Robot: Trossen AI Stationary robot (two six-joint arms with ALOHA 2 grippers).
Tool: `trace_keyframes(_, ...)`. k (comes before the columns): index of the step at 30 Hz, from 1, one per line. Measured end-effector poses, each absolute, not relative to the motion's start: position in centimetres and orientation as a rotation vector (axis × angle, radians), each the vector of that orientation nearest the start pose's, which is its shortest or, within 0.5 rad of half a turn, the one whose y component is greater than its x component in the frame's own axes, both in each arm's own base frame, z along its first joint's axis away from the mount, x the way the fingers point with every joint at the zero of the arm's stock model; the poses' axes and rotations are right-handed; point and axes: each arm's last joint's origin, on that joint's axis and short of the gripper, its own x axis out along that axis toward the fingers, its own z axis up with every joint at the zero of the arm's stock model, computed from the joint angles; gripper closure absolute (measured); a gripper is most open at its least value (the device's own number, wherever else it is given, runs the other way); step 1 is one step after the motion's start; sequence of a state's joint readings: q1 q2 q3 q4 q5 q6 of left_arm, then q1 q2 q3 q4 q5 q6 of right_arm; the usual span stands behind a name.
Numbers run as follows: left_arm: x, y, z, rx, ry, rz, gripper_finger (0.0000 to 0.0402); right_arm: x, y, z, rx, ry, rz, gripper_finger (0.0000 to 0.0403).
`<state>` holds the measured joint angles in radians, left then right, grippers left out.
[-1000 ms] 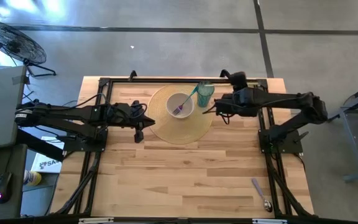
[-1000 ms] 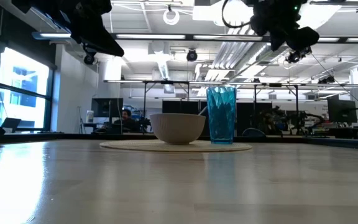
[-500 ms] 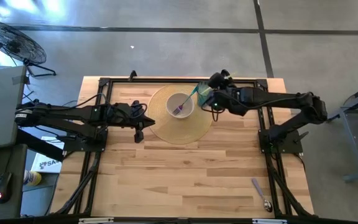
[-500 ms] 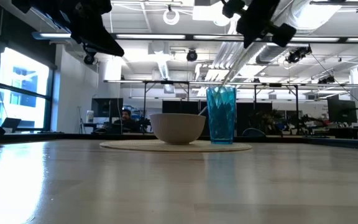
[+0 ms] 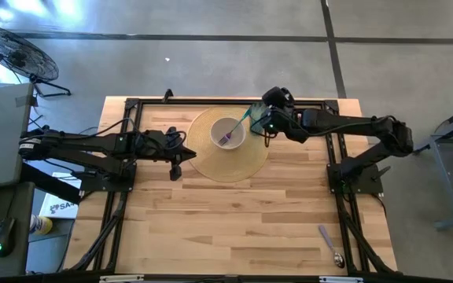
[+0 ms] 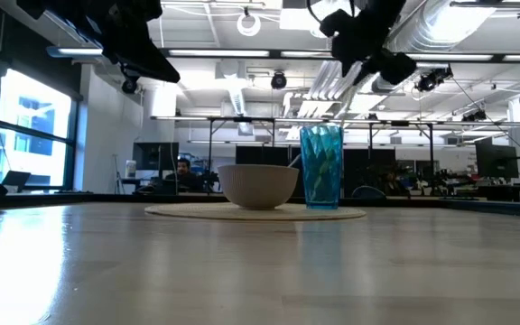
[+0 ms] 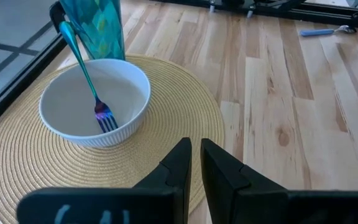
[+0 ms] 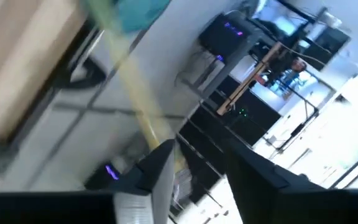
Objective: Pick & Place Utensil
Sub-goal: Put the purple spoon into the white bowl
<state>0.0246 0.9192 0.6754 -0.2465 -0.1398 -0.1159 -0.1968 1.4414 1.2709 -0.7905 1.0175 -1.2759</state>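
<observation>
Left gripper [image 5: 176, 167] is hovering with fingers [image 7: 178, 163] nearly closed, arm extended. Right gripper [image 5: 264, 119] is reaching inward, raised, fingers [image 8: 160, 163] parted.

Grey concrete floor [image 5: 211, 71] surrounding the wooden table [image 5: 234, 228], with a floor fan [image 5: 10, 51] standing off its far left corner. Ceiling lights [image 6: 242, 86] glowing over ductwork; daylight coming through windows [image 6: 25, 135] at left, monitors and desks [image 6: 486, 176] lining the room behind.

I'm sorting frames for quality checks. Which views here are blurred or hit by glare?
Right wrist view: heavily motion-smeared, the teal cup streaked. Low view: bright ceiling lights backlight the scene, leaving the right end effector a dark silhouette, and the near tabletop looks soft. Left wrist view: sharp on the fork and white bowl. High view: evenly lit.
</observation>
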Motion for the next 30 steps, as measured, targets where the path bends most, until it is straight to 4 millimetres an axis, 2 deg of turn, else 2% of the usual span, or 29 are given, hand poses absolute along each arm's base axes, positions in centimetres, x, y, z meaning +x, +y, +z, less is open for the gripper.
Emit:
trace_keyframes(6,19.8,0.9,26.8,-0.067,0.471,0.186,0.0369,28.6,-6.1,32.2,-1.27,1.32,-0.515,0.0236)
trace_keyframes(9,19.8,0.9,26.8,-0.053,0.473,0.182,0.0369,28.6,-4.2,32.6,-1.092,1.153,-0.565,0.023)
trace_keyframes(14,19.7,0.9,26.8,-0.053,0.474,0.182,0.0369,28.2,-0.3,33.1,-0.667,0.874,-0.649,0.0237)
trace_keyframes(18,19.7,0.9,26.8,-0.055,0.475,0.175,0.0369,27.3,2.4,32.9,-0.169,0.745,-0.6,0.0255)
trace_keyframes(21,19.8,0.9,26.8,-0.057,0.474,0.168,0.0369,26.5,3.9,31.9,0.174,0.842,-0.495,0.0267)
trace_keyframes(24,19.8,0.9,26.8,-0.058,0.468,0.167,0.0369,25.5,5.6,30.3,0.495,1.003,-0.515,0.0273)
trace_keyframes(30,19.9,0.9,27.1,-0.06,0.436,0.164,0.0369,23.2,9.9,25.0,0.811,1.375,-0.521,0.0272)
